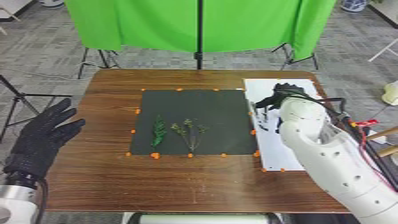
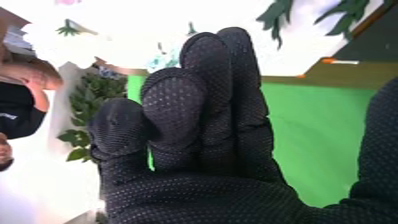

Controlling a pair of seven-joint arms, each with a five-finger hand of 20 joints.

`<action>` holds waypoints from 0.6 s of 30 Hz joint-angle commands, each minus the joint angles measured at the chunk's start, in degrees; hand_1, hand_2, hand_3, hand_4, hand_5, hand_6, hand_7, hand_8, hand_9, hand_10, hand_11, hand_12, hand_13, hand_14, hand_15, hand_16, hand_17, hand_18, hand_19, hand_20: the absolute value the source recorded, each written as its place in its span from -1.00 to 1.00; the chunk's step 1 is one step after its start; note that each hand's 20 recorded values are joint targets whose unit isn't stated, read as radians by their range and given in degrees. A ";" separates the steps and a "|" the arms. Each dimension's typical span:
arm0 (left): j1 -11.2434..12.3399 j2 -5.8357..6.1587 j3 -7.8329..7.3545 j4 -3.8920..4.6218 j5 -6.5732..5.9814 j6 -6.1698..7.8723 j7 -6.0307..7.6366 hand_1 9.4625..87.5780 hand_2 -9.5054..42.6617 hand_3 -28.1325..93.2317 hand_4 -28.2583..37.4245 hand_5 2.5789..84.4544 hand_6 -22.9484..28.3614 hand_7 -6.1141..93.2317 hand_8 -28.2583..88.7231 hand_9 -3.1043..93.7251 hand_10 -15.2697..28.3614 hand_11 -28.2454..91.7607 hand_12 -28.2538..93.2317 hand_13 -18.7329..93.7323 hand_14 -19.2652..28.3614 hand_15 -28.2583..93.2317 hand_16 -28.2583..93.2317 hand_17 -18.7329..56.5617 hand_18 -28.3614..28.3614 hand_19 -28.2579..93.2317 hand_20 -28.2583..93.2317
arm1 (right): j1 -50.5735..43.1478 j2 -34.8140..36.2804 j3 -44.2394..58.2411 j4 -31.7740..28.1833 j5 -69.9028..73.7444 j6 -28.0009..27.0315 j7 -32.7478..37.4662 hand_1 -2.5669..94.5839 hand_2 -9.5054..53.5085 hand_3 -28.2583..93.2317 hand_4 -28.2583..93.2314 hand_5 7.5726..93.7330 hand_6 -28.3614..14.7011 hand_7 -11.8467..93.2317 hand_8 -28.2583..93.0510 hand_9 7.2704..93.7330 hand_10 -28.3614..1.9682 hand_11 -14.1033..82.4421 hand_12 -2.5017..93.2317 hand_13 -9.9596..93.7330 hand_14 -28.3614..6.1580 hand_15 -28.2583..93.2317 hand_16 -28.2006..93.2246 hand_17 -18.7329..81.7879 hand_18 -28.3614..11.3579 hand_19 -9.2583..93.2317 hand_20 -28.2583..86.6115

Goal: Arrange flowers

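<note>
Relation of note: black rectangular mat (image 1: 194, 102) on the brown wooden surface (image 1: 169, 185), supply on the white rectangular sheet (image 1: 282, 161) immediately to its right. Right black-gloved hand (image 1: 283, 95) is over the sheet, beside the mat's far right part — fingers curled, partly open, nothing gripped. Dark green cut leaves (image 2: 277, 15) lie on the sheet near the mat; their full long axis cannot be told. On the mat, the leafy green sprig (image 1: 159, 132) and thin branching spray (image 1: 190, 134) run near to far, side by side. Left black-gloved hand (image 1: 43, 132), open, is left of the mat. Judgement: right hand better placed for the leaves — carry would go leftward onto the mat
</note>
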 commanded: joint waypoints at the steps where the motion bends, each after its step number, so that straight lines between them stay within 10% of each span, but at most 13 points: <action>1: 0.89 -0.45 0.21 -0.11 0.01 0.69 -0.16 -0.56 -0.34 0.66 -0.93 -0.23 0.00 -0.54 -0.70 -0.35 0.22 -0.16 -0.41 -0.18 0.41 0.22 -0.62 -0.70 0.72 0.32 -0.44 | 2.09 0.17 -2.89 2.72 -1.47 0.23 -0.92 -0.56 -0.94 0.44 -1.00 0.26 0.14 0.17 -0.78 0.54 -0.01 0.34 -0.32 0.55 0.05 0.71 -0.12 0.24 -0.54 1.00 0.39; 10: 0.84 -0.17 0.59 -0.06 -0.09 0.83 0.13 -0.56 -0.34 0.66 -0.93 -0.23 0.00 -0.54 -0.70 -0.35 0.22 -0.16 -0.41 -0.18 0.41 0.22 -0.63 -0.70 0.73 0.32 -0.44 | 2.60 0.12 -6.24 4.74 -2.90 1.76 -1.29 -0.44 -0.92 0.44 -1.00 0.27 0.18 0.19 -0.79 0.56 0.03 0.35 -0.33 0.57 0.08 0.71 -0.13 0.25 -0.52 1.00 0.39; 18: 0.69 -0.23 0.83 -0.06 -0.04 0.51 -0.05 -0.55 -0.34 0.66 -0.93 -0.23 0.00 -0.54 -0.70 -0.35 0.21 -0.17 -0.41 -0.18 0.41 0.22 -0.62 -0.70 0.73 0.32 -0.44 | 4.51 -1.51 -10.84 8.54 -7.40 2.71 -3.00 0.15 -0.75 0.12 -1.00 0.39 0.31 0.21 -0.81 0.73 0.24 0.39 -0.33 0.70 0.25 0.73 -0.12 0.37 -0.48 1.00 0.49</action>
